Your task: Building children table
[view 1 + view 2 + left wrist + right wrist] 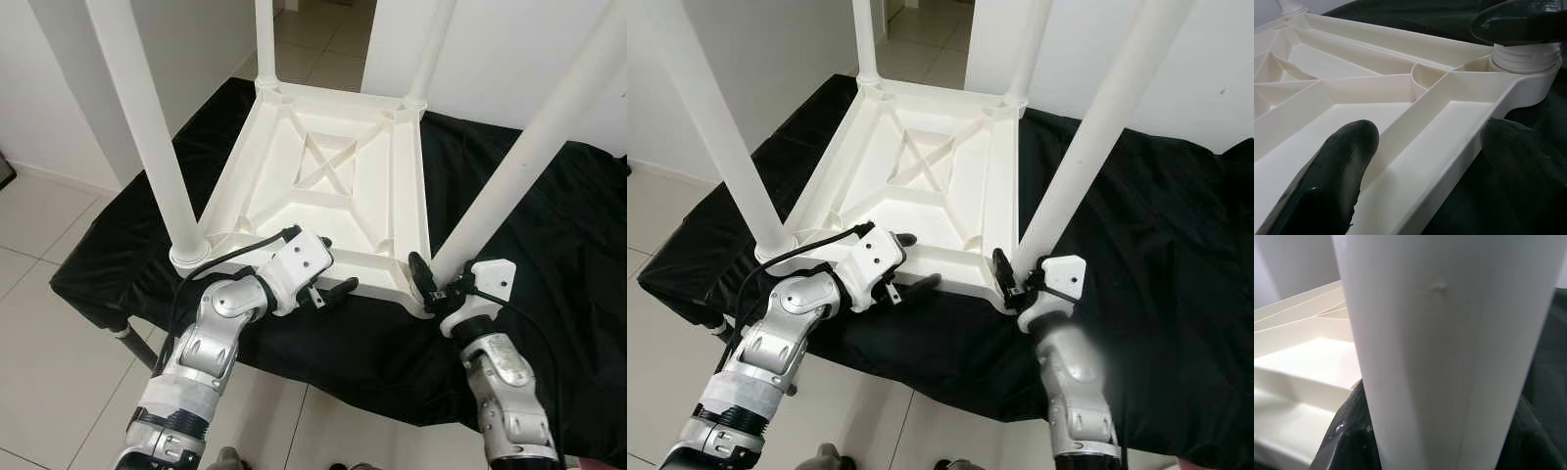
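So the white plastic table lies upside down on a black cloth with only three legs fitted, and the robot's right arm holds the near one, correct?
Not quite: four white round legs stand up from the upturned white plastic table, as the left eye view shows. The rest holds: it lies on the black cloth, and the right end effector grips the near right leg.

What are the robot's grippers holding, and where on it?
The right gripper holds the near-right table leg near its base. The left gripper straddles the upturned tabletop's near edge rim.

no readable text, labels, brands or numbers appear anywhere in these views.
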`<state>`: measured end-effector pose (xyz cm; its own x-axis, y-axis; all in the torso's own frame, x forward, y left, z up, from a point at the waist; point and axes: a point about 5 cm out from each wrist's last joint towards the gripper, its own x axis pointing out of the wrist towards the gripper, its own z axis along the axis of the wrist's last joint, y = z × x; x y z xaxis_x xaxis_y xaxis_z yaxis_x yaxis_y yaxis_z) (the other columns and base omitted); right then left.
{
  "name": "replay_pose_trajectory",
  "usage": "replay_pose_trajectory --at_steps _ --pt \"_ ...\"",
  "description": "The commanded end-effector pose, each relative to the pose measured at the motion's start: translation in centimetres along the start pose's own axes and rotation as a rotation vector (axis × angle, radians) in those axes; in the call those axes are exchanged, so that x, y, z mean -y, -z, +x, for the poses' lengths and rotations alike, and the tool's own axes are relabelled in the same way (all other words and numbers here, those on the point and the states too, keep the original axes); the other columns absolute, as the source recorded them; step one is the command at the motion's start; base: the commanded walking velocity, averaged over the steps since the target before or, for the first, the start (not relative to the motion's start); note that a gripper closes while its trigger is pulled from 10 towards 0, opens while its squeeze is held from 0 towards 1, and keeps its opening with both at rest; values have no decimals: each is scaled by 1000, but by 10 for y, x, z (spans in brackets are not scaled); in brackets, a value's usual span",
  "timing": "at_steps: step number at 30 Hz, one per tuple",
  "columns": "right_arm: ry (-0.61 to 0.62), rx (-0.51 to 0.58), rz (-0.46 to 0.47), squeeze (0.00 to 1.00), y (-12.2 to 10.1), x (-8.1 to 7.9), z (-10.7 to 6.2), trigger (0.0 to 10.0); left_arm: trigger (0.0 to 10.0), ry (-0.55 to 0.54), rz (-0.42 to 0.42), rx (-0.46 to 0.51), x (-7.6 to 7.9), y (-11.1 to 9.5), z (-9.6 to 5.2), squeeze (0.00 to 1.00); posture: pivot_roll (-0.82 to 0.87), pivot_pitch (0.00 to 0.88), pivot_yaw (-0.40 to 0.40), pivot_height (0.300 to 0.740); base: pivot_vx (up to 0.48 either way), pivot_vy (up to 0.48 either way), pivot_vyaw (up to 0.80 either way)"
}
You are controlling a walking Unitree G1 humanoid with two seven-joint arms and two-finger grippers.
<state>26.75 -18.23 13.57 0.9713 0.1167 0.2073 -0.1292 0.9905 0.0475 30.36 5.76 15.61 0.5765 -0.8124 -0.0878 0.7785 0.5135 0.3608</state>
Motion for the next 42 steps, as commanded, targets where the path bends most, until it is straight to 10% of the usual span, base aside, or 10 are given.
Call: replay_pose_trajectory --at_steps 1,22,24,25,27,28,35,36,42 --pt "103 -22 45 0 5 5 -4 10000 10000 -221 -9 -23 -9 4 1 0 1 90 -38 740 0 0 0" --pt "394 -85 -9 0 12 -19 -8 10000 10000 -330 -14 -24 -16 5 -1 0 24 59 -69 740 0 0 0" --pt "373 -86 -3 133 12 -18 -7 10000 10000 -332 -13 -27 -17 6 -1 0 19 55 -74 740 0 0 0" --pt "359 -89 -1 494 13 -17 -7 10000 10000 -330 -18 -31 -17 7 -1 0 11 51 -77 740 0 0 0" --pt "359 -89 -1 494 13 -17 -7 10000 10000 -330 -18 -31 -17 7 -1 0 11 51 -77 740 0 0 0" --pt "303 -66 31 1000 9 -15 -4 10000 10000 -327 -24 -31 -17 7 2 0 1 34 -85 740 0 0 0" --pt "185 -16 6 1000 -1 -14 -2 10000 10000 -328 -8 -33 -15 5 9 0 -3 29 -85 740 0 0 0" --pt "133 -15 15 0 -2 -15 -3 10000 10000 -324 -2 -38 -15 5 9 0 -4 32 -82 740 0 0 0" --pt "-51 -6 18 0 -4 -13 -8 10000 10000 -294 -1 -49 -11 6 6 0 -3 51 -71 740 0 0 0"
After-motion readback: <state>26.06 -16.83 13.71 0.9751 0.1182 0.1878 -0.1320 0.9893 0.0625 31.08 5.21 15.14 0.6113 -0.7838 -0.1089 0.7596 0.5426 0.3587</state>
